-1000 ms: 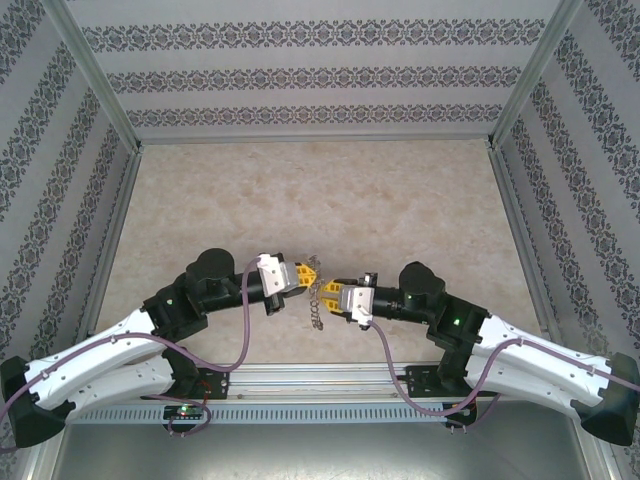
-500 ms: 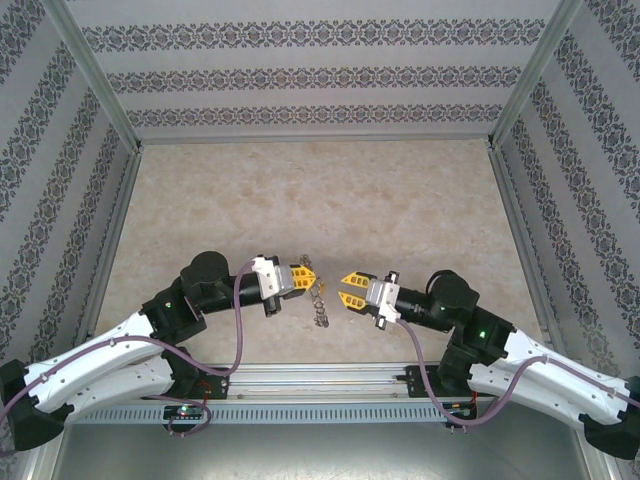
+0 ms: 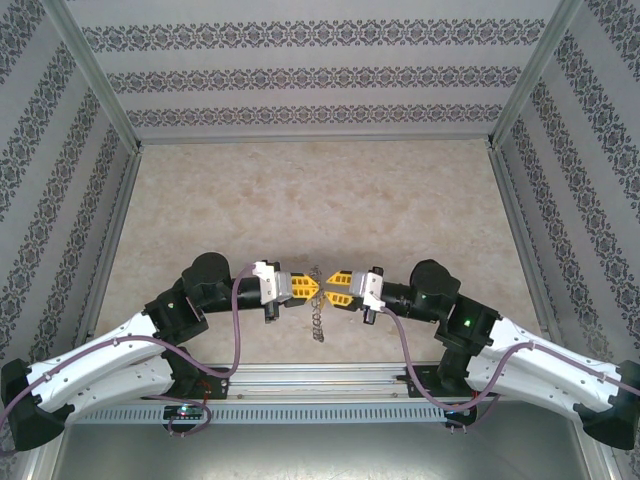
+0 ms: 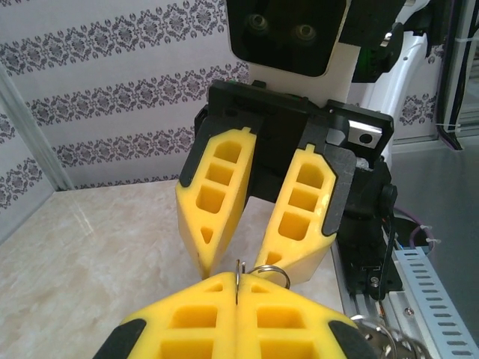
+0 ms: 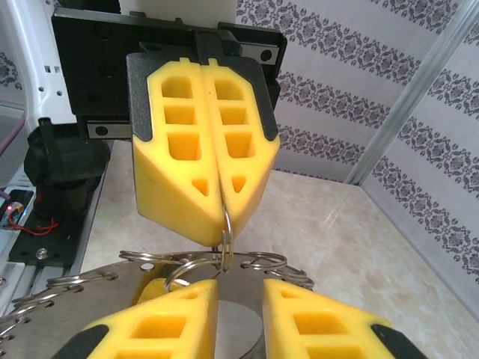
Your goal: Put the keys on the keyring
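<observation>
Change: the right black-and-yellow two-finger gripper [image 3: 331,288] is back at the left black-and-yellow gripper [image 3: 311,287], tips nearly touching; half a second ago it stood well apart. Left jaws are pressed together, pinching a thin wire loop [image 5: 225,238] of the dark grey chain-like metal keyring [image 3: 318,320], which dangles between both above the beige marbled table [image 3: 300,200]. Right jaws are part-spread at the loop, with no grip evident. Judgement: a threading attempt is resuming.

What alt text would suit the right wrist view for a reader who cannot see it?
The shut left pincer grips a thin loop of the keyring edge-on, right above the right pincer, whose yellow jaws stand apart. More wire loops fan out low on the left, with the marbled table behind.
</observation>
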Controlling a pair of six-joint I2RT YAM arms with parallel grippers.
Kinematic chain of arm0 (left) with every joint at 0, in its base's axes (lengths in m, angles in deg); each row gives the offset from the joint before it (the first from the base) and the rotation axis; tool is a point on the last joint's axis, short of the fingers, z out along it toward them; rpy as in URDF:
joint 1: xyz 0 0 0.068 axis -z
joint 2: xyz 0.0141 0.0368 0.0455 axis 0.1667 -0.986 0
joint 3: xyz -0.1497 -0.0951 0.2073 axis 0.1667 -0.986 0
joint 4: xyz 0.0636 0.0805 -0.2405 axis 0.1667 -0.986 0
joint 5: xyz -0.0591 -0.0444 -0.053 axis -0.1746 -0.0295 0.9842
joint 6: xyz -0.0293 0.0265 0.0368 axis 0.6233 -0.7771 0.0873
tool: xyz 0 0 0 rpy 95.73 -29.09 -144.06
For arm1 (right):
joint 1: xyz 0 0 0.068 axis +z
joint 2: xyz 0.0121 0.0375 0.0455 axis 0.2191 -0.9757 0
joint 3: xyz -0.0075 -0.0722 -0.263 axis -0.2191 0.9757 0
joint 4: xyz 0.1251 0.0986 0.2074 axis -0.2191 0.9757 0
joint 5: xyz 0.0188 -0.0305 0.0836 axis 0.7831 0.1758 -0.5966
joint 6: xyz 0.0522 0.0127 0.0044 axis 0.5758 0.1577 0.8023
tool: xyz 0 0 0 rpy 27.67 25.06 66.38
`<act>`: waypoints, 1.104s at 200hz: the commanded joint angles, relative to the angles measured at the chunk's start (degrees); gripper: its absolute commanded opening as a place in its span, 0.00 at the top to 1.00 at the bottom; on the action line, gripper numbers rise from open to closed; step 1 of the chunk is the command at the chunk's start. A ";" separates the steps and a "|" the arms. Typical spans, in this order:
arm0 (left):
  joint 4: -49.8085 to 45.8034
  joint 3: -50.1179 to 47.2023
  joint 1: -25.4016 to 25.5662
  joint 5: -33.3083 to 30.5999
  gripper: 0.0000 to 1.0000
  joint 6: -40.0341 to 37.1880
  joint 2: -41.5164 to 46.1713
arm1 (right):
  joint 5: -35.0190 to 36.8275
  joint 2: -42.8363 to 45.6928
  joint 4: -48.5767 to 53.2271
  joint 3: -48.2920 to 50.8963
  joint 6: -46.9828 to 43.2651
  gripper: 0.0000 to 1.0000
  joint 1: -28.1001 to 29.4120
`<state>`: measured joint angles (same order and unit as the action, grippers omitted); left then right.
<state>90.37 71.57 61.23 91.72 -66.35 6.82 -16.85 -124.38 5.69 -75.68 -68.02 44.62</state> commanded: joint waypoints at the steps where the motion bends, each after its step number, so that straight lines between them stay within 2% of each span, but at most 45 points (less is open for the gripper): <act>1: 4.48 -0.12 -0.56 1.95 1.00 1.10 0.47 | -2.80 -0.48 -2.59 -1.89 1.12 0.77 0.67; 68: 4.76 -0.18 -0.60 2.55 1.00 1.28 0.10 | -2.75 -2.00 -4.81 -1.59 1.15 0.82 0.67; 121: 4.51 -0.07 -0.55 2.03 1.00 1.28 -0.08 | -4.56 -1.85 -6.57 -0.99 1.14 0.83 0.75; 169: 4.28 0.14 -0.56 1.96 1.00 1.27 -0.95 | -4.23 -1.80 -6.85 -0.62 0.95 0.94 0.73; 177: 3.78 0.31 -0.53 1.90 1.00 1.11 -1.17 | -4.16 -1.80 -6.77 -0.71 0.95 1.00 0.70; 198: 1.06 1.22 -0.60 1.35 1.00 0.64 -1.60 | -3.24 -1.81 -5.50 -1.30 0.87 1.00 0.75; 221: -5.96 3.24 -0.44 -0.22 0.98 -1.11 -2.02 | -1.48 -2.17 -0.92 -3.52 0.39 1.00 0.73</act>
<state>89.93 71.74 60.84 91.85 -66.26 5.80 -19.21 -126.59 4.01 -75.73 -67.41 44.62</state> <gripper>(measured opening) 0.063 0.061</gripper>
